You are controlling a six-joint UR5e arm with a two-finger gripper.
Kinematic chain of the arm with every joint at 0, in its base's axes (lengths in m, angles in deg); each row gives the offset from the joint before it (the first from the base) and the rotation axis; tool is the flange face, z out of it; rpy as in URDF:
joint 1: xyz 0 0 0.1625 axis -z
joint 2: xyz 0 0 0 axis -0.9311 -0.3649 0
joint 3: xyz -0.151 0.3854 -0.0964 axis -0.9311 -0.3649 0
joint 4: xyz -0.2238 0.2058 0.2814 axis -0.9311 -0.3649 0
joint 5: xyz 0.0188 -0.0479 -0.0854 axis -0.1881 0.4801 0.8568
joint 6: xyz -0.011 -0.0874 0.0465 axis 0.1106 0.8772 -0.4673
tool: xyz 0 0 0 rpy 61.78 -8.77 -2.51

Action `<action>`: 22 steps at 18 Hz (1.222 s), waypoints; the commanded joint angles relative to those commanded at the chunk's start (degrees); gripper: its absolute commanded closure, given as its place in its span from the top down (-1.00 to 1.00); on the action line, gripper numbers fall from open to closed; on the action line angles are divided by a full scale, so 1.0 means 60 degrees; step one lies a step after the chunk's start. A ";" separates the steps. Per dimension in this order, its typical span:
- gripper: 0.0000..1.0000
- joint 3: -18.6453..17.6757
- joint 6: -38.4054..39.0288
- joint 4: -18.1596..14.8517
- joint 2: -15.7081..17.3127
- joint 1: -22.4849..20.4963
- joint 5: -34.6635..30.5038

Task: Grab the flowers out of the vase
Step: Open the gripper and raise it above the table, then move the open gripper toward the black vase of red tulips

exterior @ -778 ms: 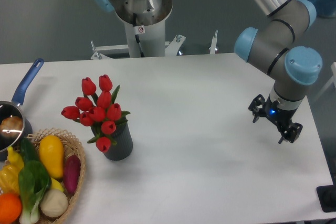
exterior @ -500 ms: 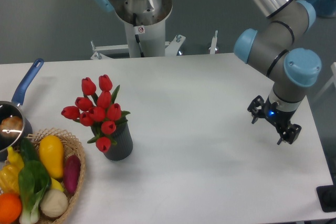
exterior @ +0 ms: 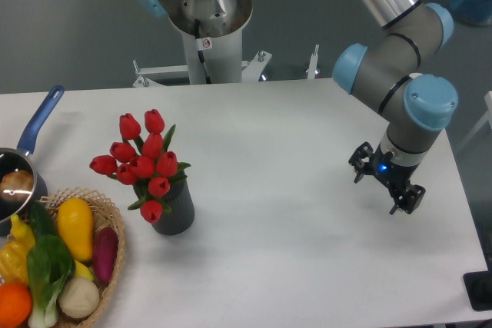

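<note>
Fingers (exterior: 382,187) open, empty — now a bit further left, nearer flowers (exterior: 144,160).

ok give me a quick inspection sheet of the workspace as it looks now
surface: white table, no spills seen
job's things: bunch of red tulip buds standing in the short dark grey ribbed vase
clutter: woven wicker basket of vegetables at front left; steel saucepan with blue handle behind it
grippers: two-finger gripper open, empty, above the table's right side, far from the vase
cables: nothing seen
surroundings: white pedestal behind the table
</note>
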 joint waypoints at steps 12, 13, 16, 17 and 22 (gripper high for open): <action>1.00 -0.1743 0.0513 0.0864 0.1069 -0.0733 0.3354; 1.00 -0.1831 0.0513 0.0850 0.1127 -0.0747 0.3398; 1.00 -0.2475 0.0512 0.0923 0.1479 -0.0937 0.4069; 1.00 -0.2592 0.0513 0.0937 0.1523 -0.0894 0.4203; 1.00 -0.2520 0.0922 0.0894 0.1684 -0.0733 0.4292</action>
